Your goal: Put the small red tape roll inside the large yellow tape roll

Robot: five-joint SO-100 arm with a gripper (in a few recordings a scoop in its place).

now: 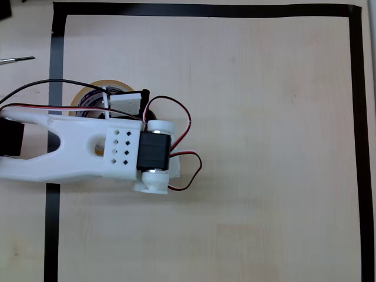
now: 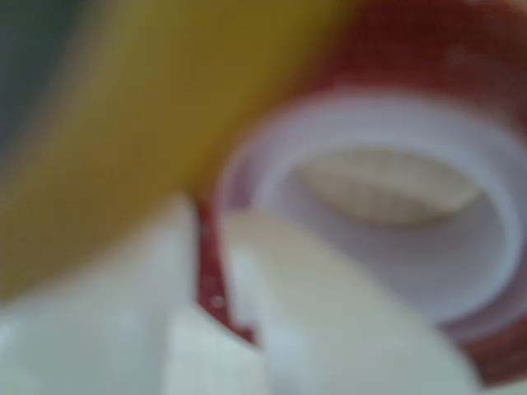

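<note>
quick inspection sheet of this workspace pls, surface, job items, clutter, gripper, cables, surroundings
surface: pale wood-grain table with a black tape border.
job's things: large yellow tape roll just inside the left border strip, mostly under the arm in the overhead view; small red tape roll with white core right beside it in the blurred wrist view.
clutter: thin dark tool at the left edge, outside the border.
grippers: gripper fingers shut, beside the red roll.
cables: red and black wires loop off the arm.
surroundings: black object at the top-left corner, outside the border.
</note>
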